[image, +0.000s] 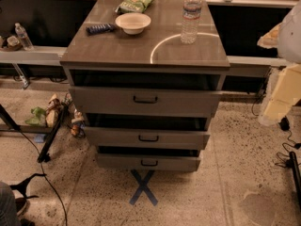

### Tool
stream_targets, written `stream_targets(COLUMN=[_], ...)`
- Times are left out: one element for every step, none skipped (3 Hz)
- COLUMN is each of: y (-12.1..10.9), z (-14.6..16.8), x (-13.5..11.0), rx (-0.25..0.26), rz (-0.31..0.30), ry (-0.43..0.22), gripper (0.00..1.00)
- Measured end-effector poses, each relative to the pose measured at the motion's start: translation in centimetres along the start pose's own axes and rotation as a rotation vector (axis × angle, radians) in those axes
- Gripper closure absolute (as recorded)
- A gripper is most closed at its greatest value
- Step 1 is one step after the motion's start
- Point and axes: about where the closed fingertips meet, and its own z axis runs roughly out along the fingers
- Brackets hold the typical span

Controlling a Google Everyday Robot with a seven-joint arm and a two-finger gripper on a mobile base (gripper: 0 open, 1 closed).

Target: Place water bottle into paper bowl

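The water bottle (191, 14) stands upright at the right of the drawer cabinet's top (141, 51); it is clear, with a white cap and a pale label band. The paper bowl (133, 22) sits to its left near the back middle, cream-white and empty. The two are about a hand's width apart. Part of my cream-white arm (284, 88) hangs at the right edge of the view, off to the side of the cabinet and higher than its top. My gripper itself is partly in view.
A green chip bag (134, 4) lies behind the bowl and a dark blue wrapped bar (100, 28) lies to its left. The cabinet's three drawers (146, 99) stand slightly open. A smaller bottle (22, 36) stands on a shelf at far left. Cables and litter lie on the floor.
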Motion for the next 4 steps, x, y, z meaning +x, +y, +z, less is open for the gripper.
stream_targets(y=[-0.2, -2.9, -6.1, -8.4], z=[0.1, 0.7, 2.2, 3.8], x=[0.0, -0.5, -0.9, -2.2], rx=[0.006, 0.064, 0.121, 0.187], rz=[0.007, 0.081, 0.244, 0.428], ry=[-0.012, -0.14, -0.311, -0.493], gripper=[0.0, 0.0, 0.0, 0.0])
